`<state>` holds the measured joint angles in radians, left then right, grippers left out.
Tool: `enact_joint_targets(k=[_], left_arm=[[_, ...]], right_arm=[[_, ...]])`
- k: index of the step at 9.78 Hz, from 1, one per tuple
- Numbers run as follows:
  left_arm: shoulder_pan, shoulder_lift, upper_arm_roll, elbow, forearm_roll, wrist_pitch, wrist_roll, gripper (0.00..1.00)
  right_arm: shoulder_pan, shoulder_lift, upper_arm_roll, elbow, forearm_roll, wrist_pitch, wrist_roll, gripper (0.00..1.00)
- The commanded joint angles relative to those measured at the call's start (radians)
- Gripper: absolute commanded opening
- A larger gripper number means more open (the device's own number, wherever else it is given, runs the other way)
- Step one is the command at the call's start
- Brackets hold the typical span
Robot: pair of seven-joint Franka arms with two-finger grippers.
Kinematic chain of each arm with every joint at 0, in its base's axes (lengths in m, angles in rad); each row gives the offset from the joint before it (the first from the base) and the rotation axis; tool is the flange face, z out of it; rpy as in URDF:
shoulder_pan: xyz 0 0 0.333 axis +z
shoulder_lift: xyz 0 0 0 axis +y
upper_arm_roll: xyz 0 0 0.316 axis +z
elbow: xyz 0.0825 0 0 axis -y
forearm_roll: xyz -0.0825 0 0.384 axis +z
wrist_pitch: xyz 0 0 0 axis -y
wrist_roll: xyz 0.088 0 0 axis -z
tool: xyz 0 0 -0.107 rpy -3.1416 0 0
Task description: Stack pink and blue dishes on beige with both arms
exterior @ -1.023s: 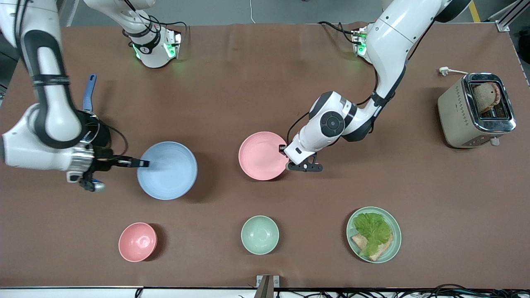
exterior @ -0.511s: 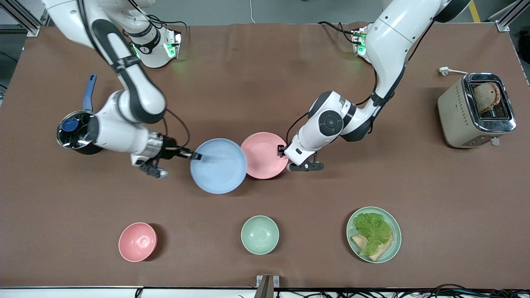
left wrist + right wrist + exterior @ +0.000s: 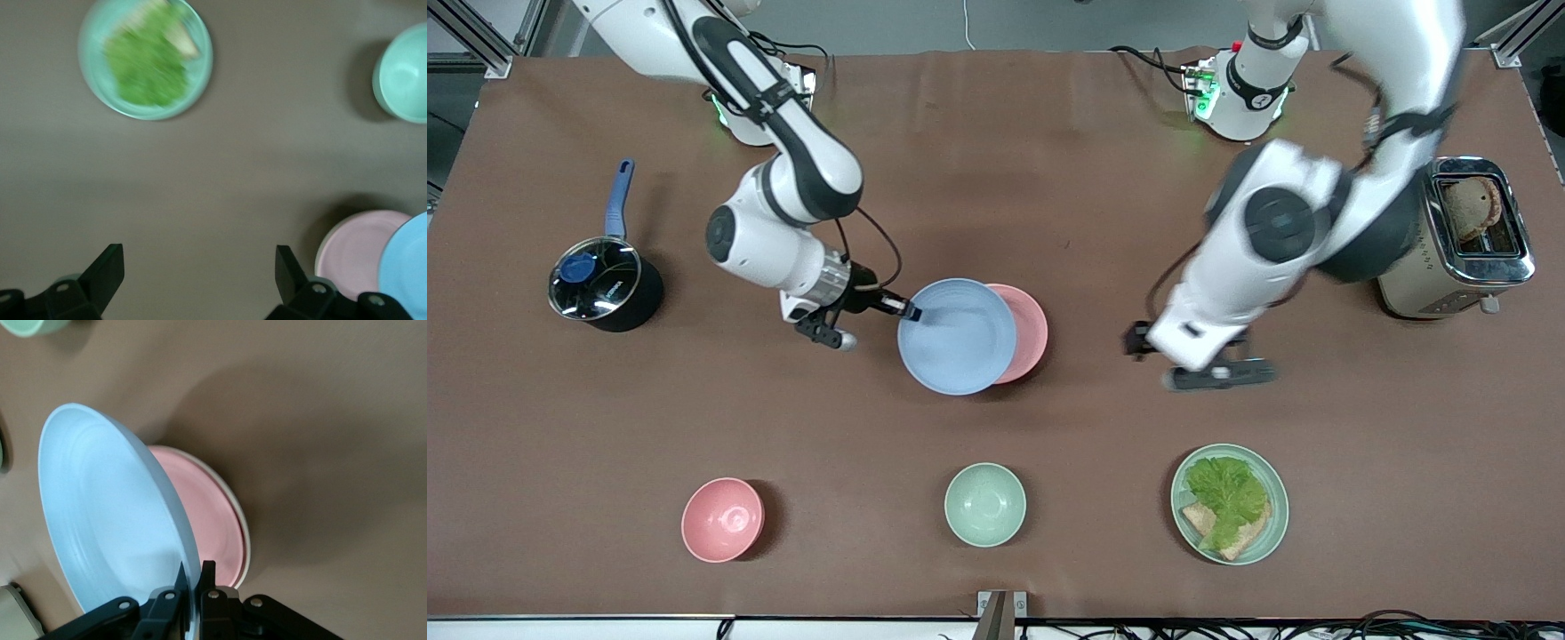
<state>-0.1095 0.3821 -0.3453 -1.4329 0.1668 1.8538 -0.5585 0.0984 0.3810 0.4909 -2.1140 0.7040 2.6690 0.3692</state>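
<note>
Pale blue plate, pinched at its rim by the right gripper, hangs tilted over the pink plate, which lies on the beige plate mid-table. Let go now, I'd judge it lands off-centre and slides off, since it overhangs toward the right arm's end. The left gripper hovers empty, fingers spread, over bare table.

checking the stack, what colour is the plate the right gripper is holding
Pale blue. The blue plate is pinched at its rim by the right gripper over the pink plate; clearest in the right wrist view.
</note>
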Motion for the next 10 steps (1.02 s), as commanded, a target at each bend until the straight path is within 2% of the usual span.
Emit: enact_joint_targets(k=[1,4,6,7,8,9,10], left_arm=[[0.069,-0.026,-0.004,0.063,0.005,-0.088,0.041,1.00],[0.174,-0.229,-0.007,0.063,-0.003,-0.264,0.176,1.00],[0.259,-0.323,-0.009,0.062,-0.076,-0.355,0.329,1.00],[0.267,-0.351,0.005,0.057,-0.107,-0.373,0.369,1.00],[0.239,-0.359,0.059,0.055,-0.110,-0.427,0.428,1.00],[0.176,-0.371,0.150,0.052,-0.118,-0.461,0.481,1.00],[0.177,-0.376,0.176,0.051,-0.121,-0.472,0.505,1.00]], right_arm=[[0.033,0.041,0.017,-0.011,0.002,0.084,0.017,0.02],[0.057,0.084,0.018,-0.009,0.002,0.150,0.016,0.03],[0.064,0.095,0.018,-0.011,0.002,0.160,0.016,0.07],[0.064,0.104,0.017,-0.009,0.002,0.160,0.014,0.15],[0.061,0.110,0.017,-0.011,0.002,0.160,0.010,0.36],[0.061,0.110,0.017,-0.009,0.002,0.160,0.008,0.50],[0.060,0.110,0.017,-0.009,0.002,0.160,0.008,0.52]])
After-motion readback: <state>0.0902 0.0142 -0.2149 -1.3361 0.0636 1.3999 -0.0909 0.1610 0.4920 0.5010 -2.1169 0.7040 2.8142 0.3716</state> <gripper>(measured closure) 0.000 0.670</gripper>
